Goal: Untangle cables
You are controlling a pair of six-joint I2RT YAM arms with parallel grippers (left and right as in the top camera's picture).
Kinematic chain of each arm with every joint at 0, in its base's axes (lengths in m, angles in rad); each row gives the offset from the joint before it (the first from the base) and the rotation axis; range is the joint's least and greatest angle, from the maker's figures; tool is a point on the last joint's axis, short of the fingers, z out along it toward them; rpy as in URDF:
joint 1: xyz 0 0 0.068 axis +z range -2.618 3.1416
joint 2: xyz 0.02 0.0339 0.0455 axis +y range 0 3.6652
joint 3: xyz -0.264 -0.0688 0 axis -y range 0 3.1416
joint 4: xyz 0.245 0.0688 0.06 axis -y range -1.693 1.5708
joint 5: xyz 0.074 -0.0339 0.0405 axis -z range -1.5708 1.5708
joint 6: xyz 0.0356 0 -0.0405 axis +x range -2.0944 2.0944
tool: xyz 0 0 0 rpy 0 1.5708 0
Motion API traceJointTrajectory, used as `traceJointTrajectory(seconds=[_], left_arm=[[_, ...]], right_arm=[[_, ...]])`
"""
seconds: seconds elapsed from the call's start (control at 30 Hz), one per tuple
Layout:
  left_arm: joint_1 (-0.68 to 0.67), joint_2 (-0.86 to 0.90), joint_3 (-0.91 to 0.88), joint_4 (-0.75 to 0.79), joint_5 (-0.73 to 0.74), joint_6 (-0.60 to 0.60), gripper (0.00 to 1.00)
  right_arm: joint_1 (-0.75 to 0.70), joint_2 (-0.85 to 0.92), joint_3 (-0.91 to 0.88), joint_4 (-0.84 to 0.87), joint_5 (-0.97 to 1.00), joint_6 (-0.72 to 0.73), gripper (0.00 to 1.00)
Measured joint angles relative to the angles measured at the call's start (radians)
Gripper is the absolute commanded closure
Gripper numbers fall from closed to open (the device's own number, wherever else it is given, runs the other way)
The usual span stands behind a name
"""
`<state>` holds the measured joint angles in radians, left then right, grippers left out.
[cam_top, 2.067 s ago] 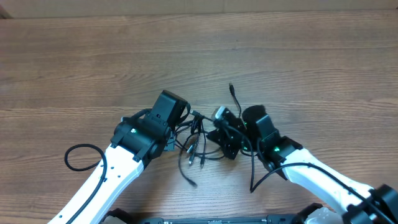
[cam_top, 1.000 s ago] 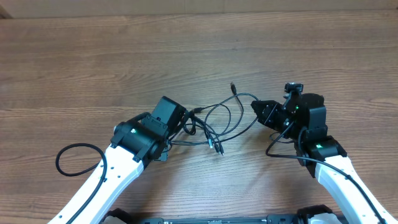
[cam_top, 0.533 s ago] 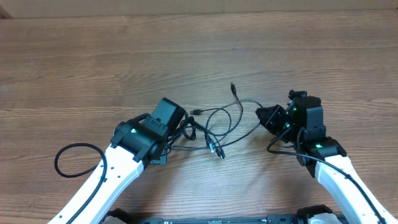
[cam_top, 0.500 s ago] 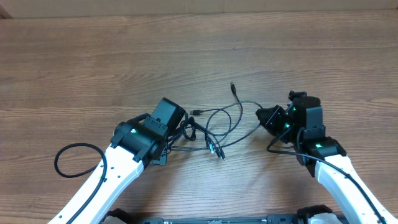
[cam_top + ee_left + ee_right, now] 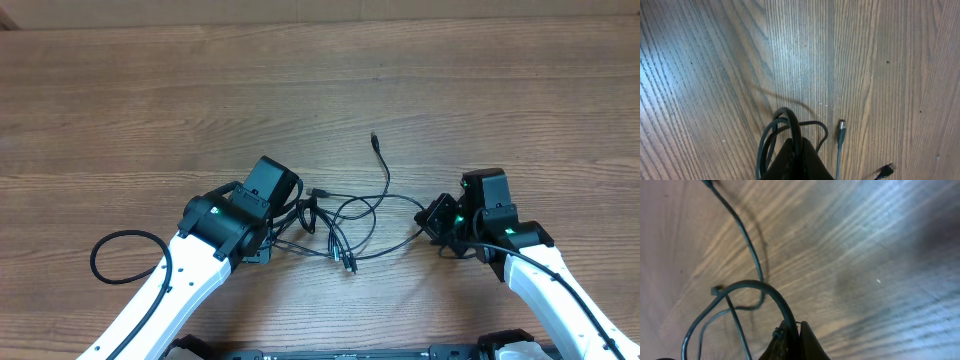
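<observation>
Presently the left gripper [image 5: 298, 212] and right gripper [image 5: 432, 220] each pinch the tangled cables [image 5: 350, 215]. Lowering the right gripper and letting its cable go seems next.

left hand [image 5: 799, 150] pinching looped cables [image 5: 787, 110], plug [image 5: 841, 130] beside, wood table [image 5: 715, 75]

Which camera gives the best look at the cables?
The overhead view: most of the cables show, loops and ends together. The left wrist view catches only a few strands; the right wrist view, a couple of loops.
</observation>
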<state>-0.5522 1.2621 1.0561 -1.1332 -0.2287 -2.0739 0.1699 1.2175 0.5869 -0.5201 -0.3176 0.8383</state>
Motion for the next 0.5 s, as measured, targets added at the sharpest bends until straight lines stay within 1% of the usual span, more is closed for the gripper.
traceJointTrajectory(seconds=[0.3, 0.37, 0.43, 0.5], left_arm=[[0.0, 0.0, 0.0, 0.005, 0.0, 0.0, 0.95], [0.0, 0.0, 0.0, 0.005, -0.001, 0.0, 0.96], [0.0, 0.0, 0.0, 0.007, -0.006, 0.0, 0.95], [0.0, 0.0, 0.0, 0.015, -0.012, 0.0, 0.95]], right_arm=[[0.0, 0.0, 0.0, -0.066, 0.015, -0.001, 0.96], [0.0, 0.0, 0.0, -0.102, 0.034, -0.001, 0.92], [0.0, 0.0, 0.0, -0.138, 0.053, -0.002, 0.91], [0.0, 0.0, 0.0, -0.156, 0.065, -0.003, 0.84]])
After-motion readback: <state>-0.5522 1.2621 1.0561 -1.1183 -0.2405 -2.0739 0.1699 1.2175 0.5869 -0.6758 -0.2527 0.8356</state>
